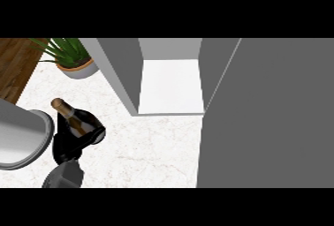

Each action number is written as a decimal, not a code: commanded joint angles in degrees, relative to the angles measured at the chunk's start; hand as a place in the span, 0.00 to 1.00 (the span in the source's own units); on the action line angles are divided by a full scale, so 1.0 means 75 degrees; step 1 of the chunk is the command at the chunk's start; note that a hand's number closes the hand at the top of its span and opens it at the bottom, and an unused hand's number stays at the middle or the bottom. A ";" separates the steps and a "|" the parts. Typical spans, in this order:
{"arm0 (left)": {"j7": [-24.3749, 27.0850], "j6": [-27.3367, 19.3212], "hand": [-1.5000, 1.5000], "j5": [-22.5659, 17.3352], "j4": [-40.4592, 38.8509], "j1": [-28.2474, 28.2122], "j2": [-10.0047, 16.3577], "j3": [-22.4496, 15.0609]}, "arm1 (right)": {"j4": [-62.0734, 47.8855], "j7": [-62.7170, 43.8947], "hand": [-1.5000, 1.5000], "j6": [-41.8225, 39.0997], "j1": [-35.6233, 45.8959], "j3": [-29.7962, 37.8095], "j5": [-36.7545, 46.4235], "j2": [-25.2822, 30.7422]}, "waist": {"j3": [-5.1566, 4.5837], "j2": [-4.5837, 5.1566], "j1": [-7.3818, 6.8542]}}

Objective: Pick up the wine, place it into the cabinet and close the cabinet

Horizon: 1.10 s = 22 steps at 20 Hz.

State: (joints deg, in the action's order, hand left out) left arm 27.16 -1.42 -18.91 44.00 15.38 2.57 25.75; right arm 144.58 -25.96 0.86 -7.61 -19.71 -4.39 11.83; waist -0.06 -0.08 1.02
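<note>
The wine [83, 122] (in left robot hand [66, 146]) points neck up-left.

No readable text, wine bottle [82, 120] included.

I get one view only — from the head, steeply down, close over the counter [150, 150] and cabinet [123, 70].

Cabinet [171, 88] sits at the back, approx mid counter [150, 148], w/ its door [274, 114] swung out along the right side. Plant [73, 59] is back left, just left of the cabinet. Bottle [78, 121] is front left, apart from the cabinet, in the left hand [65, 148], neck pointing toward the back. Round thing [23, 137] at the left edge, right beside the hand.
</note>
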 commanded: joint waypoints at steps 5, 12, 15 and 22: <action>0.0489 -0.0042 1.00 -0.0027 -0.0424 0.0357 0.0046 -0.0062 | 0.1728 -0.0654 0.00 -0.0082 -0.0426 0.0395 -0.0782 0.0202 | 0.0007 0.0000 -0.0020; 0.0809 -0.0455 1.00 0.0233 -0.0734 0.0639 -0.0109 -0.0301 | 0.1942 -0.1079 0.00 0.0025 -0.0182 0.0271 -0.0783 0.0141 | 0.0006 -0.0008 0.0012; 0.0730 -0.0628 1.00 0.0173 -0.0830 0.0985 0.0132 -0.0247 | 0.1326 -0.0485 0.00 -0.0021 -0.0199 0.0296 -0.0596 -0.0077 | 0.0008 0.0003 -0.0028; 0.1635 0.2171 1.00 0.0605 0.0550 -0.1241 0.0082 -0.1483 | 0.1304 -0.0651 0.00 0.0002 -0.0083 0.0408 -0.0652 0.0062 | 0.0020 -0.0062 -0.0159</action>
State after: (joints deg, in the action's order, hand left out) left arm 37.31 7.31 -15.44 43.45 11.84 2.28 18.07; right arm 144.08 -27.44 1.36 -5.70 -19.54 -4.38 10.68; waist 0.00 -0.44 0.33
